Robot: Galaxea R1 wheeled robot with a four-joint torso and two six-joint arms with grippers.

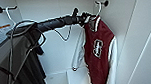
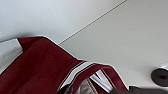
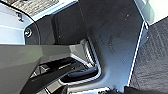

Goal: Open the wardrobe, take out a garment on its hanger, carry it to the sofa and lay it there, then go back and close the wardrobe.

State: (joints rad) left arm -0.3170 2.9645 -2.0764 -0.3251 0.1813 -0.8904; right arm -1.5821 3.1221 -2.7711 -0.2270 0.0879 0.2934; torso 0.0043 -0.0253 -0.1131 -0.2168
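I look into the open wardrobe (image 1: 52,11), whose inside is white. The maroon garment (image 1: 99,46) with white sleeves and a white chest emblem hangs at the right on its white hanger (image 1: 98,8), whose hook sits over a dark peg. My left arm reaches in from the left, and my left gripper (image 1: 86,18) is right at the garment's collar, under the hook. The left wrist view shows the garment's maroon shoulder (image 2: 42,67) and striped collar (image 2: 80,70) very close, with the wardrobe's white wall (image 2: 125,37) behind.
A black T-shirt (image 1: 32,62) hangs at the left on another white hanger (image 1: 8,13), close under my left arm. A white wardrobe door (image 1: 146,41) stands open at the right. The right wrist view looks down on my dark base (image 3: 112,37) and grey carpet (image 3: 155,57).
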